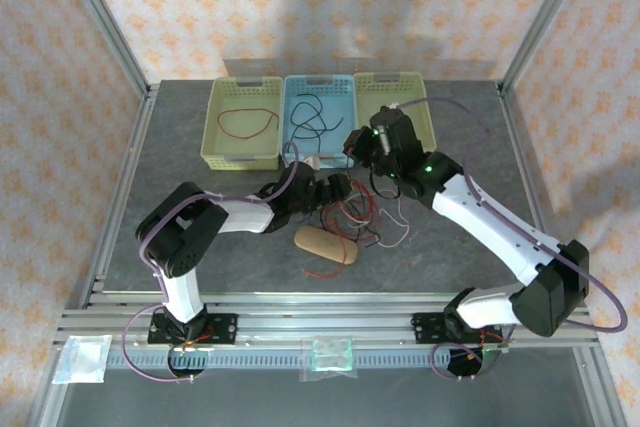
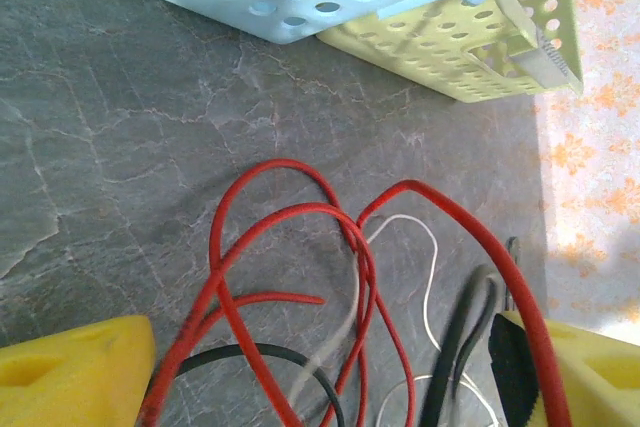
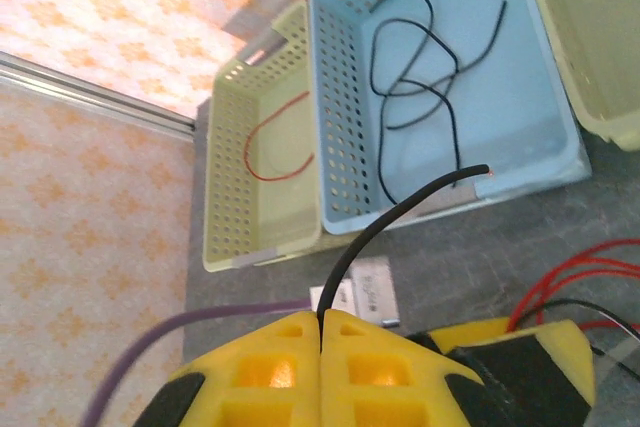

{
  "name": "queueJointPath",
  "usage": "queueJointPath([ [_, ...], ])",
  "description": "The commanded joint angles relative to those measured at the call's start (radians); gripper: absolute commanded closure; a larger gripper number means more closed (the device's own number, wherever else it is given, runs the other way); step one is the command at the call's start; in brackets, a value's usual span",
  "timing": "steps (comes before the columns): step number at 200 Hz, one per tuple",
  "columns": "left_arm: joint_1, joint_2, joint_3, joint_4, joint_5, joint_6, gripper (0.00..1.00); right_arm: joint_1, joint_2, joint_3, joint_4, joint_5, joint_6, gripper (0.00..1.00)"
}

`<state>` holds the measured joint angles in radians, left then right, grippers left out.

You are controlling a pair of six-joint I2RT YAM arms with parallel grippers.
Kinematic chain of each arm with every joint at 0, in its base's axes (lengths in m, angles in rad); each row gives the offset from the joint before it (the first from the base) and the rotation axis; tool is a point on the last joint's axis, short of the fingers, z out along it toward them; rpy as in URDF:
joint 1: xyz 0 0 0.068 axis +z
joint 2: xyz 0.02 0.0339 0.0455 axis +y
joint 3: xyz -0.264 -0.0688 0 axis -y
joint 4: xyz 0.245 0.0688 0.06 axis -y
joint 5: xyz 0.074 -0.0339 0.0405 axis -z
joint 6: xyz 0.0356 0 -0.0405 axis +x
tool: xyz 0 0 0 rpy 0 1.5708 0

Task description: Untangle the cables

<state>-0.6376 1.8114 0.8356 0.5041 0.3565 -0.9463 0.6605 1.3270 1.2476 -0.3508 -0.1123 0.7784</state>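
2 grippers work a tangle of red, black and white cables (image 1: 350, 215) mid-table (image 1: 180, 162), just beyond a tan pad (image 1: 325, 244). Right gripper (image 3: 321, 322) is clamped on 1 black cable (image 3: 400, 211) near the blue basket (image 3: 345, 127). Left gripper (image 2: 330, 367) gapes wide around red loops (image 2: 275, 164), gripping nothing. Pulling could drag the unpinned tangle and tighten knots.

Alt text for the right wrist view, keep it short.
The right hand, yellow fingers closed, pinches a black cable that arcs up toward a blue basket holding a second black cable. Beside that, a pale green basket holds a red cable loop.
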Motion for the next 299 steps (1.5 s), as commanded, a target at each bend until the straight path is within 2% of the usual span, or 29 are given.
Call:
queueJointPath([
  [1,-0.009,0.017,0.014,-0.009,-0.005,-0.012,0.13,0.002,-0.051,0.086,-0.001,0.064,-0.053,1.00],
  [131,-0.016,0.066,0.040,-0.032,-0.007,-0.003,0.13,-0.009,0.001,0.564,-0.103,0.211,-0.273,1.00],
  [165,-0.016,0.058,0.046,-0.041,-0.011,0.005,0.13,-0.011,-0.006,0.601,-0.119,0.234,-0.294,1.00],
  [207,-0.013,0.031,0.091,-0.112,-0.046,0.045,0.12,-0.012,-0.030,0.605,-0.084,0.205,-0.290,1.00],
  [228,-0.001,-0.028,0.104,-0.146,-0.070,0.069,0.12,-0.013,-0.010,0.619,-0.103,0.234,-0.315,1.00],
  [262,0.030,-0.178,0.134,-0.293,-0.193,0.136,0.11,-0.019,0.041,0.617,-0.059,0.223,-0.343,1.00],
  [299,0.100,-0.342,0.066,-0.399,-0.300,0.150,0.09,-0.028,0.141,0.676,-0.019,0.181,-0.356,1.00],
])
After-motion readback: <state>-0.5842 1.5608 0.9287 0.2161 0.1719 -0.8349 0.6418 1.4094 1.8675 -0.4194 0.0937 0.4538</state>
